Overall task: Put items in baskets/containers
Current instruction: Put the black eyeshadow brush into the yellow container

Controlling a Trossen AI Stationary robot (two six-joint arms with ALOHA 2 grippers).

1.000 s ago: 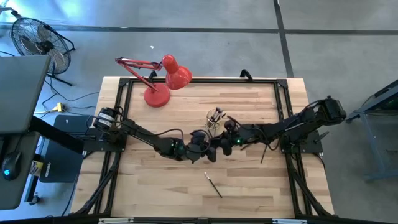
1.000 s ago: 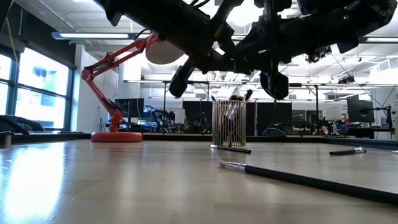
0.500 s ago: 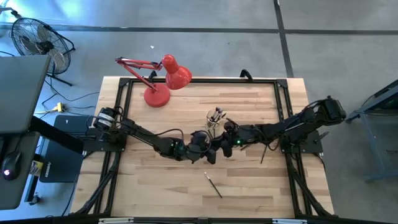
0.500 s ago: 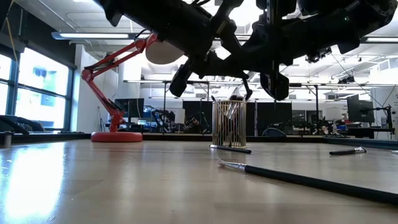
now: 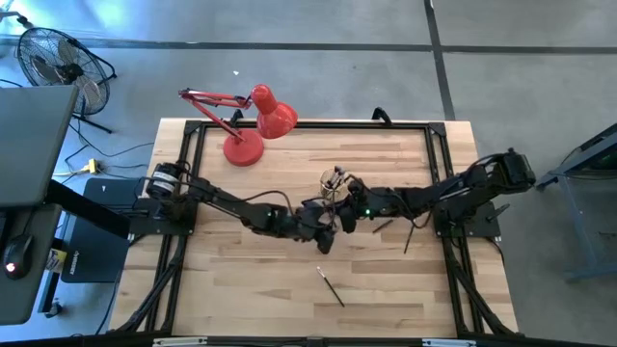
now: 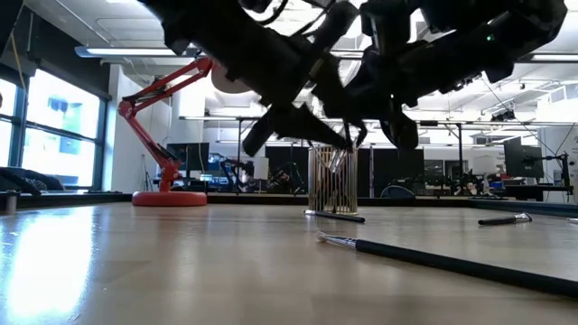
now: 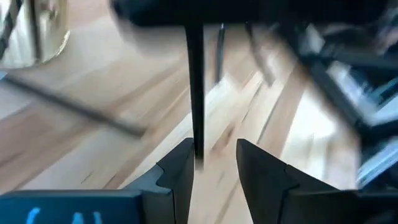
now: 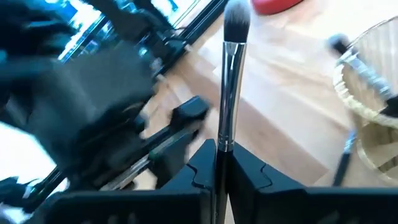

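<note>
Brush [image 8: 231,74] pinched upright in right gripper [image 8: 225,163], left gripper [image 7: 213,163] spread around its handle, cup [image 6: 332,180] beside

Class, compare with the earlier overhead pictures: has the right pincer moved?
Yes. The right pincer has shifted toward the glass cup and red lamp, carrying its brush.

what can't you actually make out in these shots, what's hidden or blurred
- High view: how many brushes stand in the glass cup; too small, and the two grippers crowd over it.
- Left wrist view: what the brush between the open left gripper fingers hangs from; its top end is blurred dark.
- Right wrist view: the other arm is motion-blurred; the cup is cut off by the edge.
- Low view: the brush lying in front runs off the edge.
</note>
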